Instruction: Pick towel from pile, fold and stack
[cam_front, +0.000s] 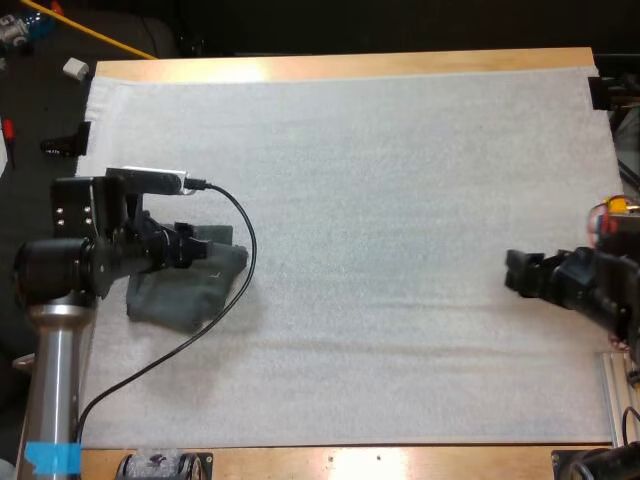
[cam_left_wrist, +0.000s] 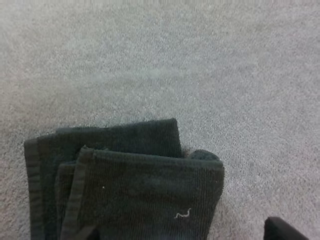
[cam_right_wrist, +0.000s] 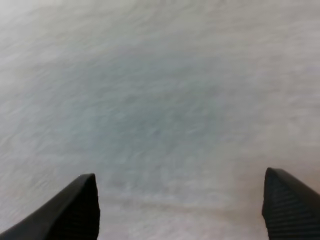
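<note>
L gripper (cam_front: 203, 247), fingers apart, over folded dark grey-green ribbed terry towel (cam_left_wrist: 145, 195), near left; R gripper (cam_right_wrist: 180, 200) wide over fuzzy white mat (cam_front: 400, 200).

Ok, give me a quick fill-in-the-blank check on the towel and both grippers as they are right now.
1. The dark towel on the white mat is ____, not crumpled.
2. The left gripper is over the ____.
3. The right gripper, above bare mat, is ____ and holds nothing.
Missing words: folded; towel; open.
</note>
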